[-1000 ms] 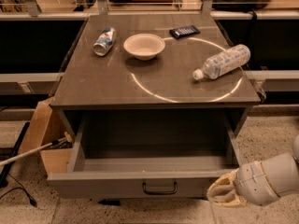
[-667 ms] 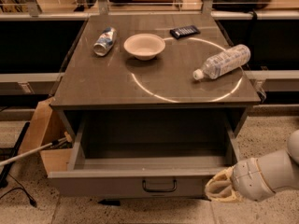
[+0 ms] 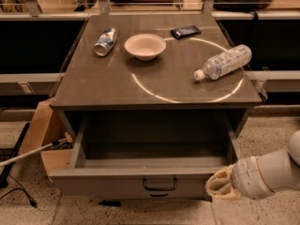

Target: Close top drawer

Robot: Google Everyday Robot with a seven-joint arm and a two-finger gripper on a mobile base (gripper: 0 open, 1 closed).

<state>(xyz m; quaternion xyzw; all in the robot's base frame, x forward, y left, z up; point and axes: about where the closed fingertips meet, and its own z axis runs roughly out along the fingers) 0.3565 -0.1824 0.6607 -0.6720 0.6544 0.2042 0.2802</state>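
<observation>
The top drawer (image 3: pixel 117 184) is a wide grey drawer pulled far out of the cabinet, its inside bare. A small dark loop handle (image 3: pixel 160 185) sits at the centre of its front. My gripper (image 3: pixel 216 187) is at the lower right, its cream-coloured tip against the right end of the drawer front, right of the handle. The white arm runs off the right edge.
On the cabinet top (image 3: pixel 112 86) lie a can (image 3: pixel 105 41), a white bowl (image 3: pixel 145 46), a dark flat packet (image 3: pixel 185 31) and a plastic bottle (image 3: pixel 223 62). A cardboard box (image 3: pixel 38 139) stands at the cabinet's left, with a white rod and cables on the floor.
My gripper and arm have shifted slightly left along the drawer front. The drawer looks slightly less far out.
</observation>
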